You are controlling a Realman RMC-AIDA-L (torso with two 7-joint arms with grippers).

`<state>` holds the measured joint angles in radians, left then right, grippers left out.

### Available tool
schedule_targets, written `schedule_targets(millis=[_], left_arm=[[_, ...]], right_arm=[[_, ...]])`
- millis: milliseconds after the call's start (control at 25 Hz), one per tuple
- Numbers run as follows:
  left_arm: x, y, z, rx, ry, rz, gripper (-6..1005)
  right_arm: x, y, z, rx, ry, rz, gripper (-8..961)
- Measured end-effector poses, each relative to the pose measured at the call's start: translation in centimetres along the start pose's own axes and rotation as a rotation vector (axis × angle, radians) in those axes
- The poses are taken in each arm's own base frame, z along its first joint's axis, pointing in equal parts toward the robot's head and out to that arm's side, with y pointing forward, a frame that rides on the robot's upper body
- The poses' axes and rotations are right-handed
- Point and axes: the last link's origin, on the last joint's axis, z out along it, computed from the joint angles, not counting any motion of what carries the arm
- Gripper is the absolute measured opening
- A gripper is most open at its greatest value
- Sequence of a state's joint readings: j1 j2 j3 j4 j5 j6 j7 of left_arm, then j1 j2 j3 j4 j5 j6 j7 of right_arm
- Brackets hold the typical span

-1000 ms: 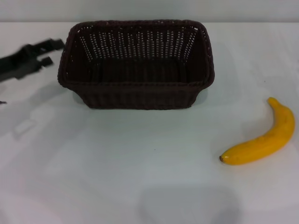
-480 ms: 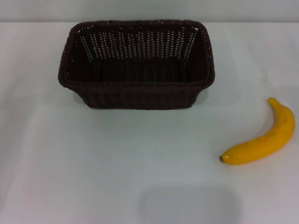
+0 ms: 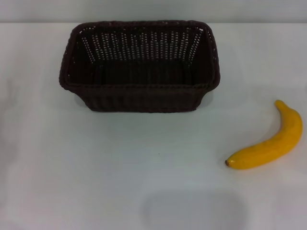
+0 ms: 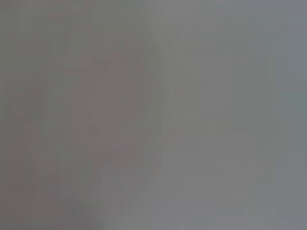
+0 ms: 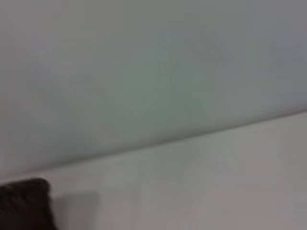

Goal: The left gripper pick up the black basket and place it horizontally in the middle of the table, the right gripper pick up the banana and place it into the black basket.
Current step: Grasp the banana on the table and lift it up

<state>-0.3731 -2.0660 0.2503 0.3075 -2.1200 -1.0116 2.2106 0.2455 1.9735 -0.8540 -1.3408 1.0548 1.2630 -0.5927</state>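
The black basket (image 3: 140, 64) stands upright on the white table (image 3: 120, 167) at the back centre, its long side running left to right, and it is empty. One corner of it shows in the right wrist view (image 5: 24, 203). The banana (image 3: 268, 141) lies on the table at the right, its dark tip pointing toward the centre, apart from the basket. Neither gripper shows in any view. The left wrist view shows only a plain grey surface.
The table's far edge meets a pale wall (image 3: 153, 9) just behind the basket. Bare tabletop lies in front of the basket and to its left.
The left gripper, at the left edge beside the basket one second ago, has withdrawn out of view. The basket and banana have not moved.
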Motion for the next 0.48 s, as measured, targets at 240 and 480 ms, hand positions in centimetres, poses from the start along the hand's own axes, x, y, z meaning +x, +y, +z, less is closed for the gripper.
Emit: schedule_targets(millis=[240, 480], left_arm=[[-0.4, 1.1, 1.1, 0.005, 0.007, 0.042, 832], [-0.4, 2.2, 2.0, -0.018, 0.011, 0.067, 832]], right_arm=[[-2.4, 6.5, 1.0, 0.15, 0.224, -0.085, 862], [-2.5, 11.9, 3.9, 0.233, 0.459, -0.095, 861]])
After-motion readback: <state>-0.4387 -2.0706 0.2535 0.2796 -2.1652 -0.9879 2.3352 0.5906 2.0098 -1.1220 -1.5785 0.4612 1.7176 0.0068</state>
